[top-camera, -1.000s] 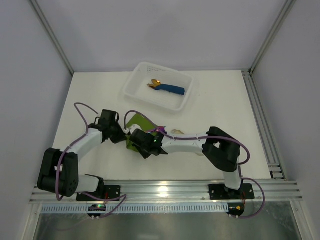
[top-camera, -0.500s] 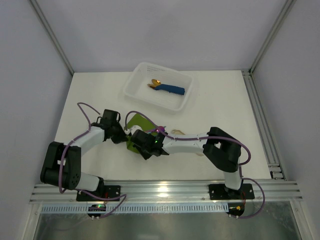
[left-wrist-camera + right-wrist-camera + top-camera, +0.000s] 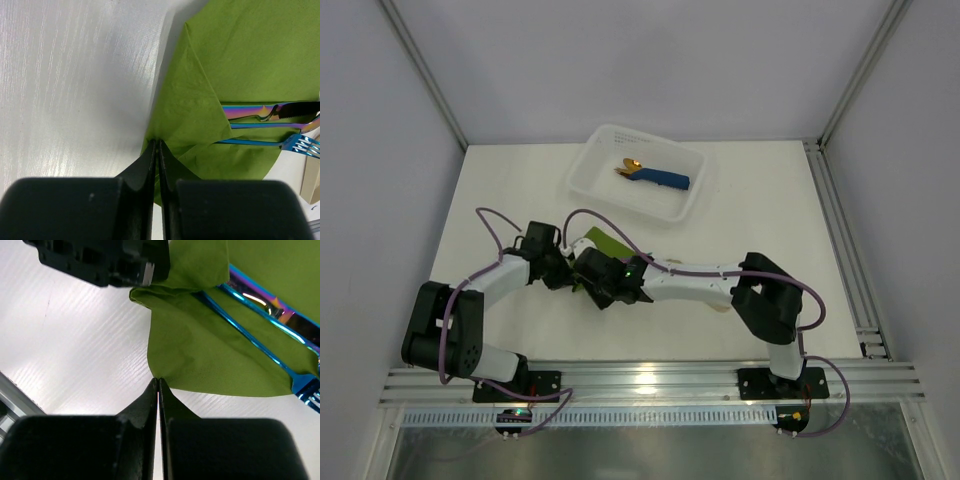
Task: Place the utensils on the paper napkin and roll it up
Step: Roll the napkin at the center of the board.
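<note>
Left wrist view shows the left claw [image 3: 156, 146] clenched on a folded edge of the paper napkin [image 3: 240, 55], which spreads ahead and rightward on the table [image 3: 75, 75], lapped over the utensils [image 3: 270, 116] lying crosswise to the claw. The right claw [image 3: 158, 384] pinches the napkin's near corner. Both sit equally close, so rolling likely goes forward over the handles.

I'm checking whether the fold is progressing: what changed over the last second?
The right gripper, shut on an edge of the paper napkin, moved left and away from its base, folding it further over the utensils; less green shows from above. The left gripper, also pinching the napkin, barely shifted. Neither let go. The white bin and its blue roll stayed put.
</note>
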Robot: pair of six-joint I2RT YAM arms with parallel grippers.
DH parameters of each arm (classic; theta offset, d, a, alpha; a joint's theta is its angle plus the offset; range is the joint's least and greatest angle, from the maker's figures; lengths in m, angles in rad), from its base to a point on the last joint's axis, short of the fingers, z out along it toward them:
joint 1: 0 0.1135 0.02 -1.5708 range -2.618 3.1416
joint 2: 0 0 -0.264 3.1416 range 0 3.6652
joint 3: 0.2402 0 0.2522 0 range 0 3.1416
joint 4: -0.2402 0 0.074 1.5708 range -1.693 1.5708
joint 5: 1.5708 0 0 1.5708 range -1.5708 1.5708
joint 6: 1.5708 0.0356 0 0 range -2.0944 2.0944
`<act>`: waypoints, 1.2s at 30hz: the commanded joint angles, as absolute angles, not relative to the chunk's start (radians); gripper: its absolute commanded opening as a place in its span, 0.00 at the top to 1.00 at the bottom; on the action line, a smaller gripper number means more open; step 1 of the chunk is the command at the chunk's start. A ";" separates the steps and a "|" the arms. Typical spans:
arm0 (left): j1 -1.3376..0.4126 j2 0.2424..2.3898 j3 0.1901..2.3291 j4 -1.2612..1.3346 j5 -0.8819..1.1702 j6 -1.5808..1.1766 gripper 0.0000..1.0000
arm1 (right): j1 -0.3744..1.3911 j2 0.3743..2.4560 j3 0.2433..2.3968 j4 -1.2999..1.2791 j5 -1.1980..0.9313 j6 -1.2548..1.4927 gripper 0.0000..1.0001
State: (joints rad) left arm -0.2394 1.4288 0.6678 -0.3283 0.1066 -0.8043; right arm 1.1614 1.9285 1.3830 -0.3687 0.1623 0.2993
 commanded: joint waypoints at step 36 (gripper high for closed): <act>-0.235 1.430 0.759 -0.397 0.063 -0.759 0.96 | 0.986 2.031 1.638 -0.413 0.133 0.212 0.96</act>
